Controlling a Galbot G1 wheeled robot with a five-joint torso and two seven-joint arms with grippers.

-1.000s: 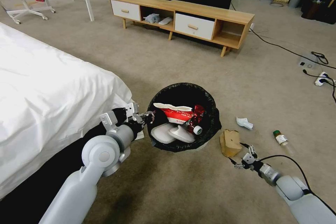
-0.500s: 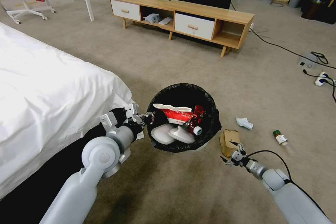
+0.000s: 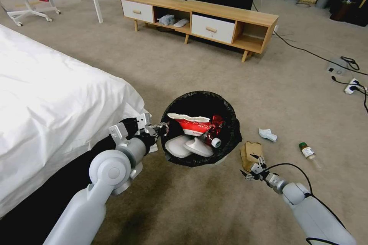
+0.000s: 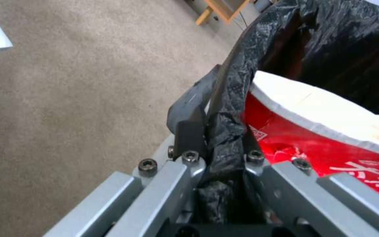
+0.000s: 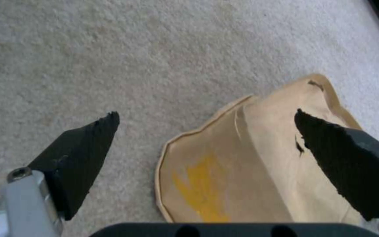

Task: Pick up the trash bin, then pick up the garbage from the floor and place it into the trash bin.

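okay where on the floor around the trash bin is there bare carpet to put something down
Bare carpet lies between the trash bin and the wooden cabinet. Crowded: bin's right, with brown paper bag, tissue, bottle and right hand; left hand and bed opposite.

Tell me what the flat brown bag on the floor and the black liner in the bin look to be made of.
The brown bag looks like matte kraft paper: tan, creased, with a folded seam along its edge and a small tear. The liner looks like thin glossy plastic film: it wrinkles, shines in patches and bunches where the left gripper pinches the bin's rim. The right gripper hangs open over the bag.
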